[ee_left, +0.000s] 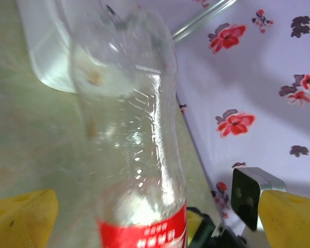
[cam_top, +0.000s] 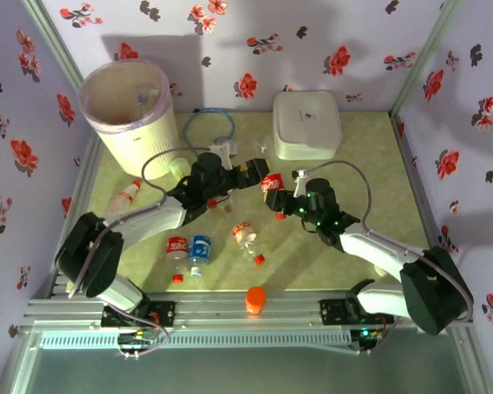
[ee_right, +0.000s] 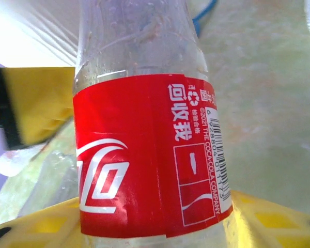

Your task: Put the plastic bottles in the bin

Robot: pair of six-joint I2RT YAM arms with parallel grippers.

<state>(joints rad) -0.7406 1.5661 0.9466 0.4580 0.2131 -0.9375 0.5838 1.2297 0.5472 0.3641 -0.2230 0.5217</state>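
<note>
- My right gripper [cam_top: 281, 199] pinches the Coca-Cola bottle [cam_top: 271, 184] near the middle of the table. In its wrist view the gripper [ee_right: 150, 227] has its yellow pads [ee_right: 271, 219] pressed against both sides of the bottle's [ee_right: 144, 155] red label.
- My left gripper [cam_top: 248, 174] sits at 10 o'clock of that bottle with its claw spread wide. In its own wrist view [ee_left: 157, 217], the bottle's [ee_left: 129, 129] clear end stands between the yellow fingers [ee_left: 23, 217] and touches neither.
- The bin [cam_top: 144, 135] stands upright at the table's 10 o'clock corner, with a lilac bag over its rim. It is well apart from the held bottle.
- A red-label bottle [cam_top: 177, 246] and a blue-label bottle [cam_top: 200, 249] lie side by side at 7 o'clock of the held one.
- A third bottle [cam_top: 245, 236] lies at 6 o'clock of the held one.
- A fourth bottle [cam_top: 125, 195] lies at the bin's foot, at its 6 o'clock.
- A white lidded box [cam_top: 306, 123] sits at 1 o'clock on the table.
- An orange knob [cam_top: 255, 300] rests on the front rail at 6 o'clock.
</note>
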